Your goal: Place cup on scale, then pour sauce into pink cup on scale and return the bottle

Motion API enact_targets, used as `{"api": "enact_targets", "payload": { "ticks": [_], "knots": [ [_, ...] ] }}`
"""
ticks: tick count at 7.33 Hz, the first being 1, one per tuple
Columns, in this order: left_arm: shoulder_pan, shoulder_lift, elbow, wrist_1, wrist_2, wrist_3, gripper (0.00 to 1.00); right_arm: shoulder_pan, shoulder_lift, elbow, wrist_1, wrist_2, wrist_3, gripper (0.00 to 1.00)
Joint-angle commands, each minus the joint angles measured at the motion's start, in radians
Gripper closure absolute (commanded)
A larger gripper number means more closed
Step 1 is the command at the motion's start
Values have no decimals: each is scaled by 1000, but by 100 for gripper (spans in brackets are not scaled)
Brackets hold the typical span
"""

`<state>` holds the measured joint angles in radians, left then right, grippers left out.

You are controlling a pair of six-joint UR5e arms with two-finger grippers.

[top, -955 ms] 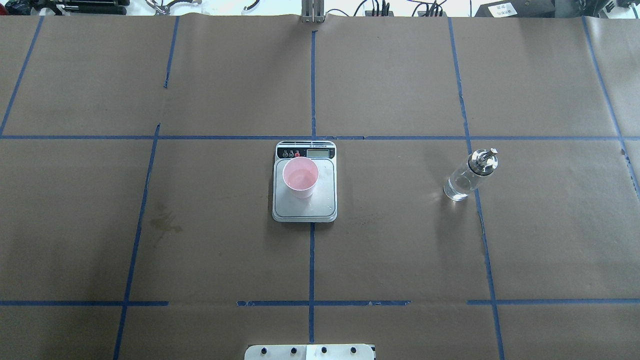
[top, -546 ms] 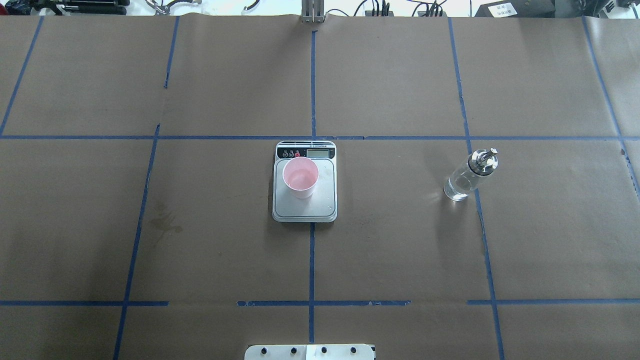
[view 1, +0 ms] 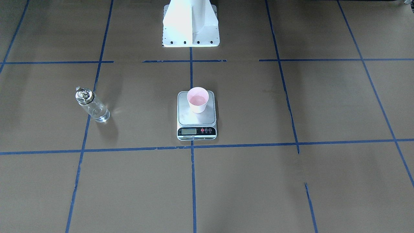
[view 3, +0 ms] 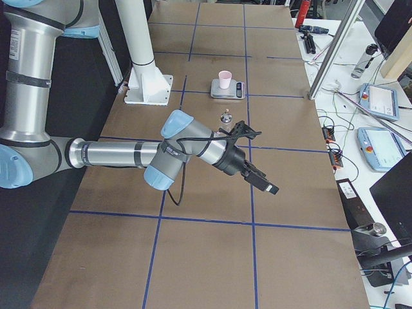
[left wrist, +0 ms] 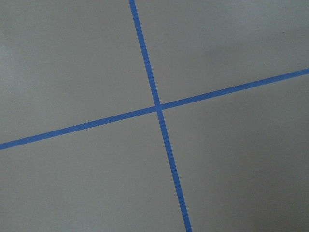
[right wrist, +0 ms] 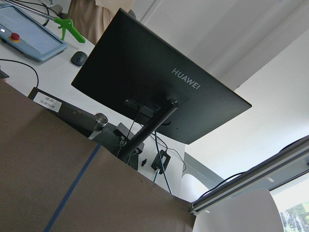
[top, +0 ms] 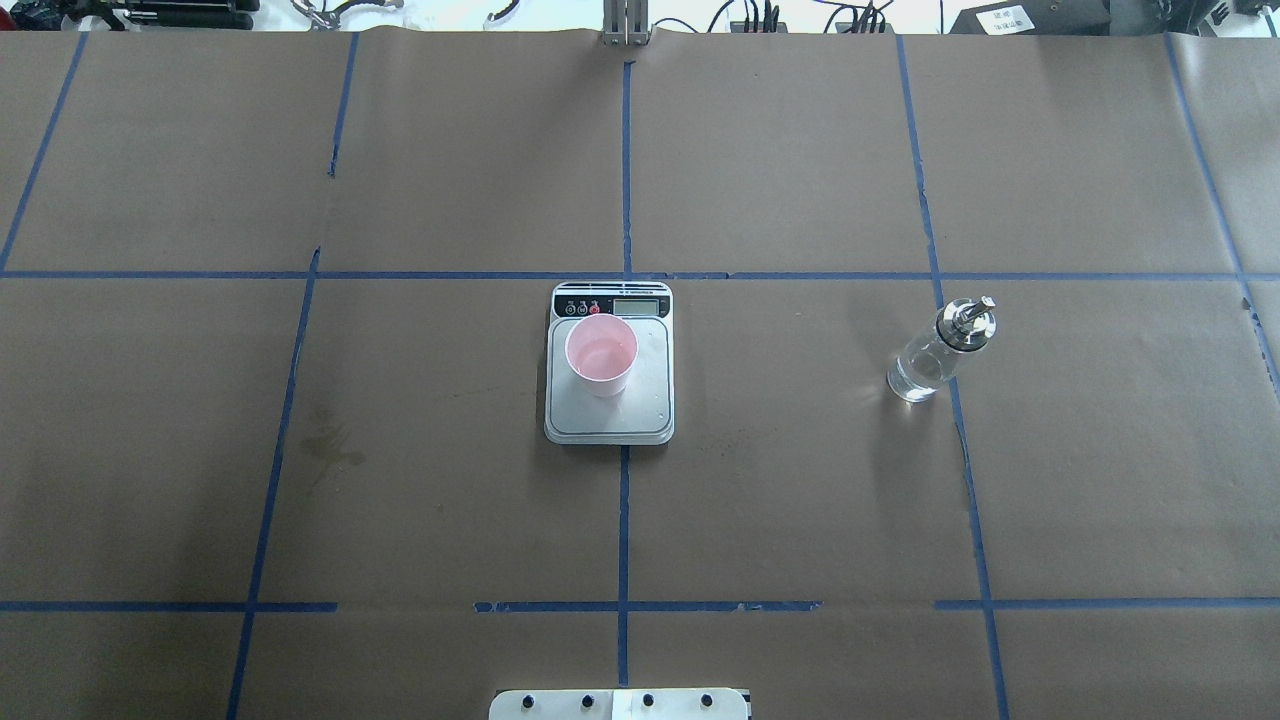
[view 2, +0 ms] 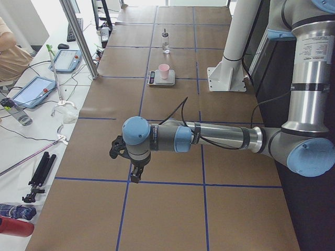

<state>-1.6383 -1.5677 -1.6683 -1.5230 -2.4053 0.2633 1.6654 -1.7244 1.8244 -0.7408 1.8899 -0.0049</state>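
Zero change: cup (top: 601, 355) on scale (top: 655, 400), bottle (top: 930, 355) apart; left tool (view 2: 135, 177), right tool (view 3: 269, 188) opening unclear.

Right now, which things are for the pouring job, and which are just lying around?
For the job:
- scale
- pink cup, standing on the scale
- glass bottle, standing apart from the scale, with clear liquid inside

Just lying about:
- black monitor
- tablet
- folded tripod
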Motion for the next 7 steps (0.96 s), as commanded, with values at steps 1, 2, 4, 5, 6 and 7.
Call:
{"api": "enact_targets", "payload": {
  "ticks": [1,2,4,5,6,7],
  "knots": [
    [0,0,-5,-2,0,1,0,98,165,4,-527,225,16,0],
    [0,0,-5,-2,0,1,0,97,158,-19,-575,224,8,0],
    [0,0,-4,-2,0,1,0,97,202,-50,-728,225,5,0],
    [0,0,1,-2,0,1,0,93,239,-27,-885,225,6,0],
    [0,0,1,-2,0,1,0,56,278,-24,-1007,227,6,0],
    [0,0,1,-2,0,2,0,-35,282,-20,-1037,227,9,0]
  ]
}}
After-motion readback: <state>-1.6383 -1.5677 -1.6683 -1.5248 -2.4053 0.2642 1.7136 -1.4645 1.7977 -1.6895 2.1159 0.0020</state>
